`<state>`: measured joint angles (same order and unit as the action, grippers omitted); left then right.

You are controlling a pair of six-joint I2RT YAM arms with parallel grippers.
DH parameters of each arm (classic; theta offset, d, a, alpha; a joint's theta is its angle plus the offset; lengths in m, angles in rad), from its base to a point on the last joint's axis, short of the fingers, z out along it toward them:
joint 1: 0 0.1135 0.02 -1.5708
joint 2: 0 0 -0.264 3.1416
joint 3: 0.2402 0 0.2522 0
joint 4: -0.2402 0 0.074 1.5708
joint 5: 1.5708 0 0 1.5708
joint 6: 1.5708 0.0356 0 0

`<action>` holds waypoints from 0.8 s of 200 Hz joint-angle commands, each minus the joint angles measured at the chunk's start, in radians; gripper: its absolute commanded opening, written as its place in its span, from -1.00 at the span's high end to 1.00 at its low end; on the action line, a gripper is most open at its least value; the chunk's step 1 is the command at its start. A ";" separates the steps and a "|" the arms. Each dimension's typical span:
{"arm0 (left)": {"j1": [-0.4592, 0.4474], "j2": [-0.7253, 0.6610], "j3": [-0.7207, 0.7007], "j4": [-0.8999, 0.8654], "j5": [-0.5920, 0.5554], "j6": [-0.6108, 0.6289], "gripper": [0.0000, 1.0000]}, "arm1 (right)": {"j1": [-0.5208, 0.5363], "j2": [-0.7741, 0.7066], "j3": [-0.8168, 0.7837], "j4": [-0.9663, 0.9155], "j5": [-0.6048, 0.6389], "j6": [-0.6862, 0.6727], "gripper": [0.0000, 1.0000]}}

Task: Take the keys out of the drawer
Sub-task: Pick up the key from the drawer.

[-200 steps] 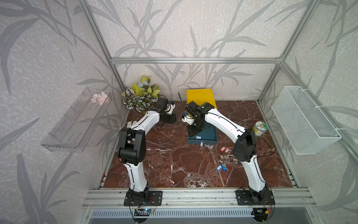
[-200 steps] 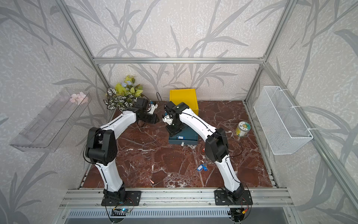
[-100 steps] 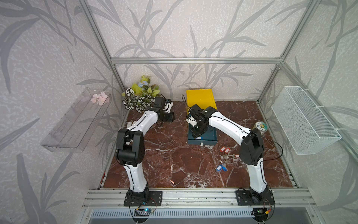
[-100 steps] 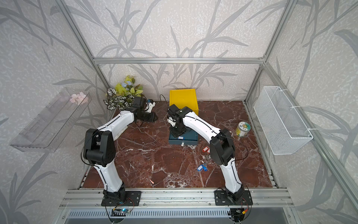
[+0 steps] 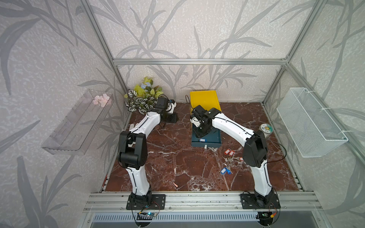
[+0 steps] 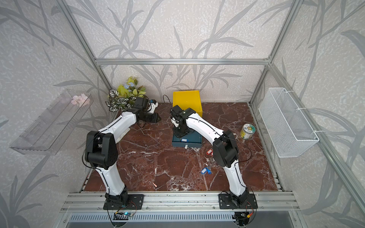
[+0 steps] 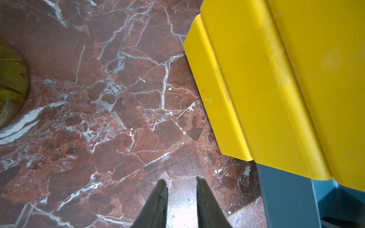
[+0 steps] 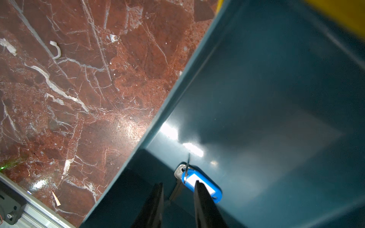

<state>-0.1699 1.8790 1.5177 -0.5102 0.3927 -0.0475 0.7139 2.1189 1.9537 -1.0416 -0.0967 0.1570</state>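
Right pincer [image 8: 178,184]: narrowly parted, empty, lower centre of frame, over the drawer [image 8: 276,98].
Blue-tagged key [image 8: 199,184]: flat on the drawer floor at the tips; probably light, stiff, slippery. Pinch the tag's edges.
Obstacle: drawer wall close alongside.
Left pincer [image 7: 180,180]: parted, empty, beside yellow cabinet [image 7: 276,79].
Other keys [image 5: 229,152]: lower right on the worktop [image 5: 158,167].

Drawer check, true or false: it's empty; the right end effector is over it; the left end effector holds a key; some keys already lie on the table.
Drawer empty: false, one blue-tagged key lies in it.
Right end effector over the drawer: true.
Left end effector holds a key: false, it is open and empty above the table.
Keys on the table: true, red-tagged keys and blue-tagged keys.
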 commanded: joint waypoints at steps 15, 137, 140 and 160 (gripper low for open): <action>-0.003 -0.018 0.027 -0.025 0.016 0.005 0.42 | -0.004 0.015 -0.018 0.003 0.009 0.009 0.41; -0.004 -0.002 0.058 -0.052 0.011 -0.002 0.42 | -0.011 0.041 -0.047 0.015 0.023 0.024 0.59; -0.003 -0.002 0.058 -0.053 0.011 -0.001 0.42 | -0.011 0.040 -0.046 0.013 0.023 0.025 0.60; -0.003 -0.007 0.059 -0.053 0.008 0.000 0.42 | -0.011 0.039 -0.051 0.015 0.025 0.026 0.67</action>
<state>-0.1699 1.8790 1.5391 -0.5449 0.3954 -0.0483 0.7090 2.1407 1.9171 -1.0183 -0.0860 0.1692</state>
